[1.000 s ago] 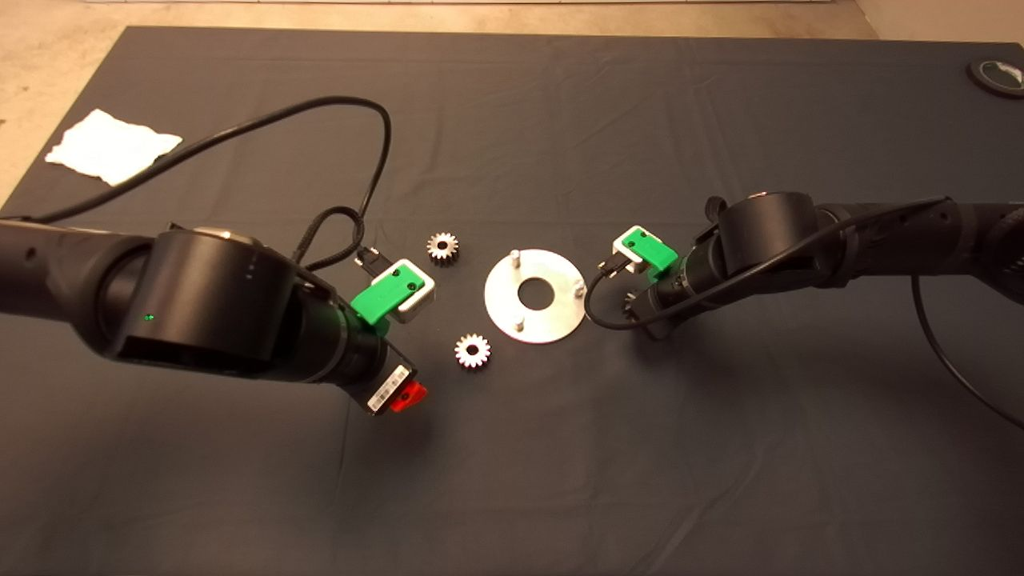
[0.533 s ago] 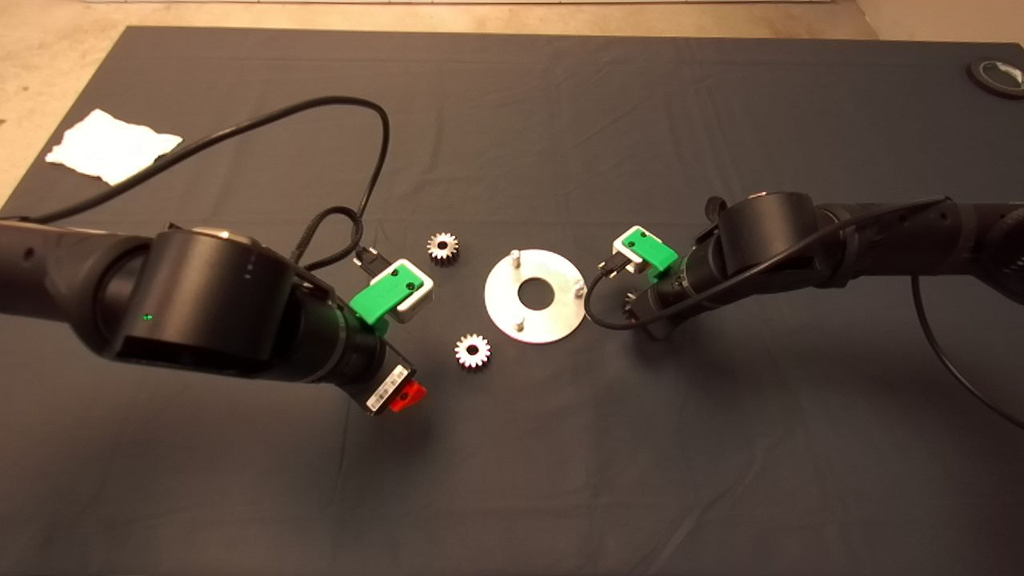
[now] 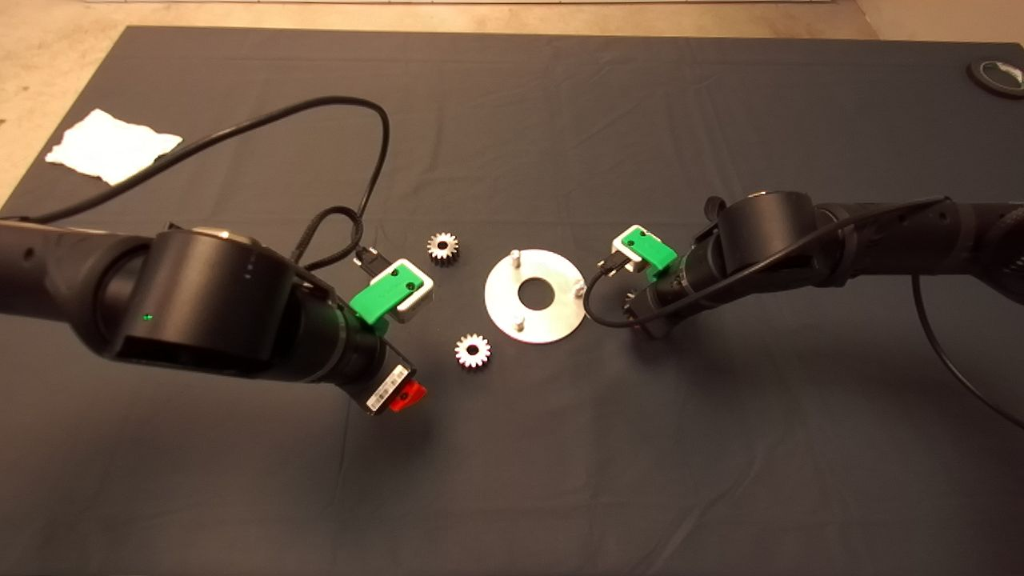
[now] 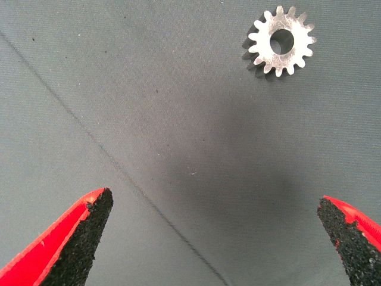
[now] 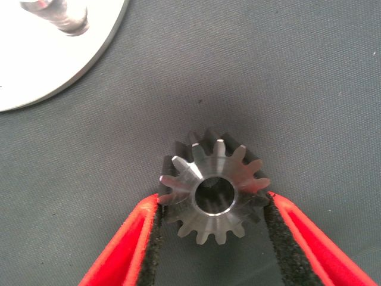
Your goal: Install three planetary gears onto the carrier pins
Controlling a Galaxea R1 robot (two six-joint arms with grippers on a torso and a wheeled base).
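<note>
A silver disc [image 3: 552,320] lies mid-mat with three upright carrier pins [image 3: 516,256], all bare. Two planetary gears lie flat left of it, one at the far side [image 3: 442,246] and one nearer [image 3: 472,350]. A darker gear [image 5: 214,190] lies on the mat just right of the disc, and my right gripper [image 5: 213,201] is shut on it, pads against its teeth on both sides. In the head view this gripper [image 3: 638,314] hides most of that gear. My left gripper [image 3: 404,396] hovers open left of the nearer gear [image 4: 278,42], holding nothing.
A white cloth [image 3: 112,146] lies at the mat's far left corner. A dark round object [image 3: 996,76] sits at the far right edge. Black cables loop from both arms above the mat [image 3: 512,480]. The disc's rim [image 5: 53,65] and one pin [image 5: 62,15] show close to the held gear.
The right arm has stayed in place. The left arm, the disc and the two loose gears have not moved.
</note>
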